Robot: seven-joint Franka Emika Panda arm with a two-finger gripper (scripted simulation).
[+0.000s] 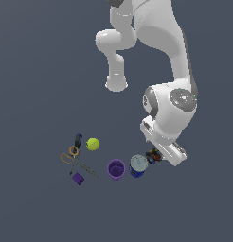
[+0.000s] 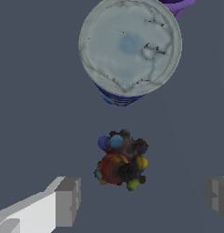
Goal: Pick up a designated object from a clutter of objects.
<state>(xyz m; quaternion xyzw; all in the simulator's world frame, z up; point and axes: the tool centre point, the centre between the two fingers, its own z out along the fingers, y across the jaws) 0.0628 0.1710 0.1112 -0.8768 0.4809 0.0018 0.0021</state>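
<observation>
The designated object, a small dark lumpy thing with red, blue and yellow specks (image 2: 121,160), lies on the grey floor beside the blue white-topped can (image 2: 130,48). In the exterior view the lump (image 1: 153,155) peeks out just beside the arm's hand, at the right of the can (image 1: 138,165). My gripper (image 2: 143,200) is open above the lump, its fingers (image 2: 68,201) wide apart on either side, not touching it. In the exterior view the fingers are mostly hidden behind the hand (image 1: 163,146).
At the exterior view's left of the can stand a purple cup (image 1: 116,169), a yellow-green ball (image 1: 93,144), a dark blue marker (image 1: 78,140), orange-handled scissors (image 1: 73,158) and a small purple block (image 1: 78,178). The cup's rim shows in the wrist view (image 2: 180,5).
</observation>
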